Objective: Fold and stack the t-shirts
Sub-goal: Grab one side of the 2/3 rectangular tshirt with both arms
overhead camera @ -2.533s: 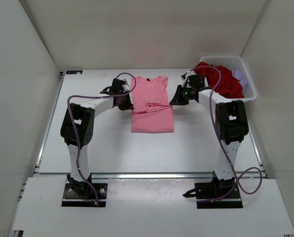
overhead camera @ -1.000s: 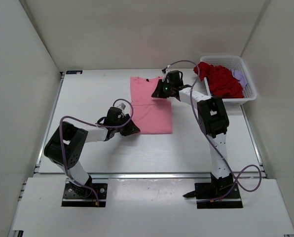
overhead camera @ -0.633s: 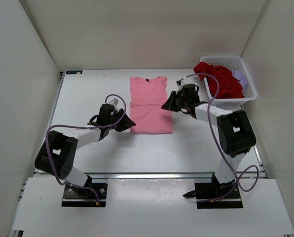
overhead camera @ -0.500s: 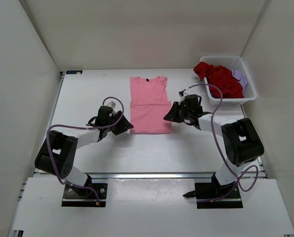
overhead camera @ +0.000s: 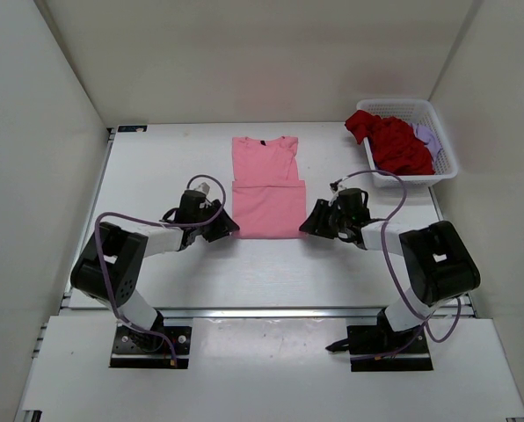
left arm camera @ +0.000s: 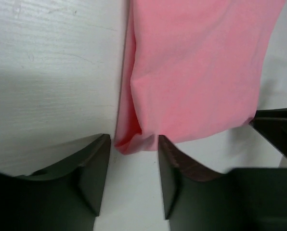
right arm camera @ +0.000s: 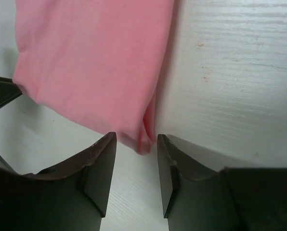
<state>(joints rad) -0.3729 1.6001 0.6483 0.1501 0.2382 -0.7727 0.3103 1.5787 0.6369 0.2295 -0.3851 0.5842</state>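
Where fingers (left arm camera: 93, 173) gape, pink tee (left arm camera: 196, 72) corner btwn.

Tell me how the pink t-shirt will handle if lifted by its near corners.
Probably floppy: the pink t-shirt lies flat in soft folded layers, so it should sag between grip points. Likely light; its rolled corner looks thin. On the table, a push would probably bunch it.

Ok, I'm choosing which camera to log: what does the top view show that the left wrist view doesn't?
Only the top view: the basket holding the dark red shirt and lavender shirt. Only the left wrist view: the left gripper open, a folded corner between its fingertips. Both: the pink shirt on the white table.
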